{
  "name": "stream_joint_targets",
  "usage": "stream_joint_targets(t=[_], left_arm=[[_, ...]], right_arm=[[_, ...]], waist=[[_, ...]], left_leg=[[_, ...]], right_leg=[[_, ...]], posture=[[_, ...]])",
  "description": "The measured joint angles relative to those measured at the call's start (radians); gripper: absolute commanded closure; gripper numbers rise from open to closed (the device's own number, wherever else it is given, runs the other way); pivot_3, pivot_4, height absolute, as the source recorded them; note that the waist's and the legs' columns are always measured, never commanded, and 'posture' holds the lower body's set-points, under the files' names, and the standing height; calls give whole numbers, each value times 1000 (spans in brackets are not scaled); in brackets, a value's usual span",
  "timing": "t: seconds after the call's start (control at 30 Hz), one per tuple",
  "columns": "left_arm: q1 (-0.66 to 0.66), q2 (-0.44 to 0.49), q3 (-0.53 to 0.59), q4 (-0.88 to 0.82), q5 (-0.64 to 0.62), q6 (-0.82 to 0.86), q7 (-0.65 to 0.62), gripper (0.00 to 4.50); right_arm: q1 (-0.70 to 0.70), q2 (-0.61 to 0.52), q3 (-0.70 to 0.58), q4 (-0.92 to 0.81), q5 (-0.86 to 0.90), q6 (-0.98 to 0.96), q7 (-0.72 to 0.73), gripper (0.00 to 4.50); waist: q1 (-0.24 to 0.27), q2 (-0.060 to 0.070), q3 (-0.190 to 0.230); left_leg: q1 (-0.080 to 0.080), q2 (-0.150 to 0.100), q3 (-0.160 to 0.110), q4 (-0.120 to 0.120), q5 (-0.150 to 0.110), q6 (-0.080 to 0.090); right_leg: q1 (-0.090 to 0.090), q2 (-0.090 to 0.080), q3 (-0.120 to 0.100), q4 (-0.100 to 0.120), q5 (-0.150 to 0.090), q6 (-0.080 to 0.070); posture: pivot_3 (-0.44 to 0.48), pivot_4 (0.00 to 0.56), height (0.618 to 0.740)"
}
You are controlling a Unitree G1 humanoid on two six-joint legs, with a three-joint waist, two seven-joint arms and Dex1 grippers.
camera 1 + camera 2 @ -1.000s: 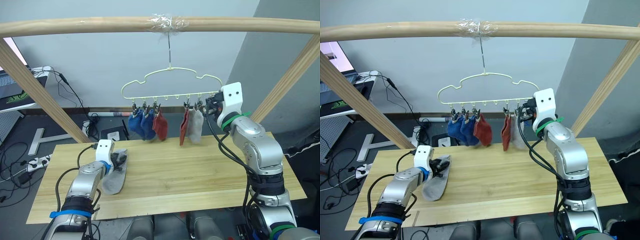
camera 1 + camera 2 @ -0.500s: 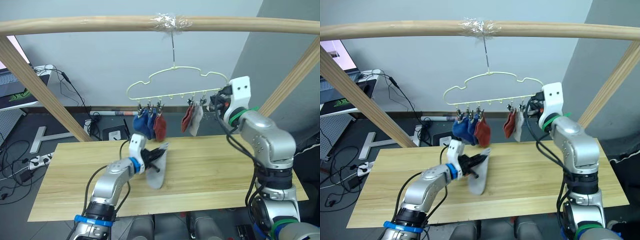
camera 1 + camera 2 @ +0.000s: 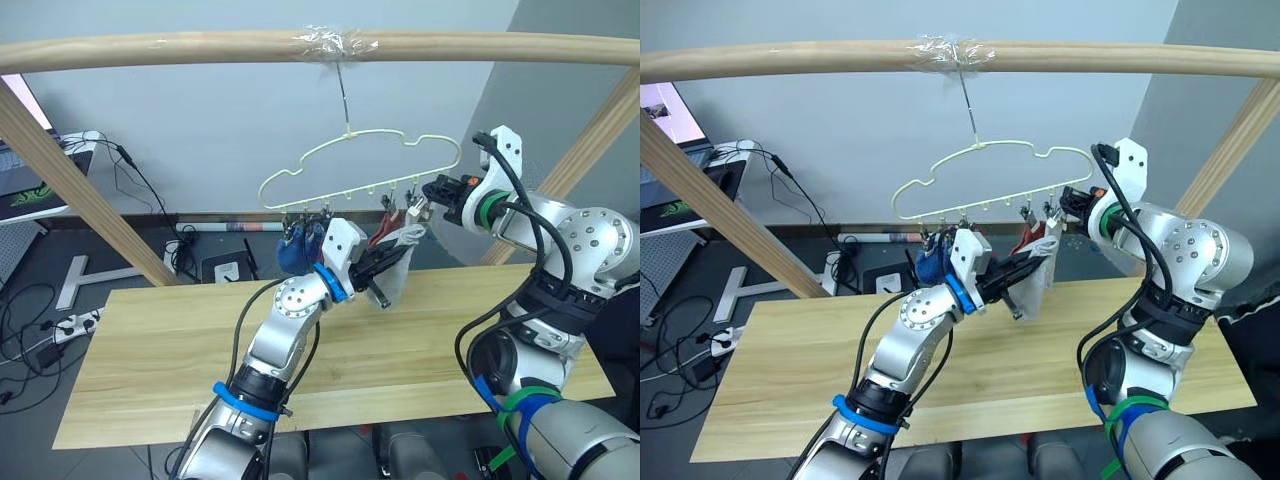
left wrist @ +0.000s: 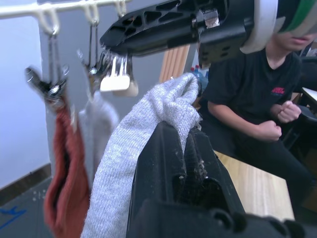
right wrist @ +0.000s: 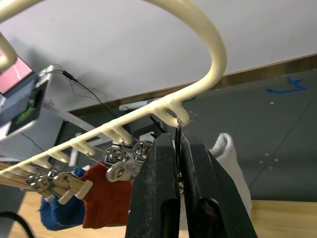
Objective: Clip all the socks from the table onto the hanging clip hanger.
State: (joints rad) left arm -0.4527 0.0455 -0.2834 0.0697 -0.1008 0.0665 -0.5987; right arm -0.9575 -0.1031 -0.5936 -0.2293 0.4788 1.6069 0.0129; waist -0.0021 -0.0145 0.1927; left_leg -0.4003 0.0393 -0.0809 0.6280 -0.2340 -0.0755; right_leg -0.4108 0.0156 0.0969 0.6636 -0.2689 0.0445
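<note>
Left end effector (image 3: 383, 266) grasps grey sock (image 3: 398, 268) beside hung socks; right end effector (image 3: 432, 192) pinches clip (image 5: 177, 130).

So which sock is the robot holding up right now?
Look under the wooden rail to the pale wire clip hanger hanging from it. Just below its right end, the left gripper lifts a light grey sock. This sock is pinched in black jaws, not hanging from a metal clip like its neighbours.

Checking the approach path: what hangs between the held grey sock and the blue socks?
In the left eye view, a rust red sock hangs on the hanger between the grey sock and the blue socks.
</note>
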Motion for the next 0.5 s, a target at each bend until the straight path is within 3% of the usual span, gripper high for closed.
stream_joint_targets(t=[0.5], left_arm=[[-103, -59, 14, 187, 72, -113, 132, 4469]], right_arm=[[4, -22, -34, 37, 327, 0, -283, 4500]], waist=[[-10, 0, 0]], left_leg=[[0, 0, 0, 0, 0, 0]], right_leg=[[0, 0, 0, 0, 0, 0]], posture=[[30, 182, 740]])
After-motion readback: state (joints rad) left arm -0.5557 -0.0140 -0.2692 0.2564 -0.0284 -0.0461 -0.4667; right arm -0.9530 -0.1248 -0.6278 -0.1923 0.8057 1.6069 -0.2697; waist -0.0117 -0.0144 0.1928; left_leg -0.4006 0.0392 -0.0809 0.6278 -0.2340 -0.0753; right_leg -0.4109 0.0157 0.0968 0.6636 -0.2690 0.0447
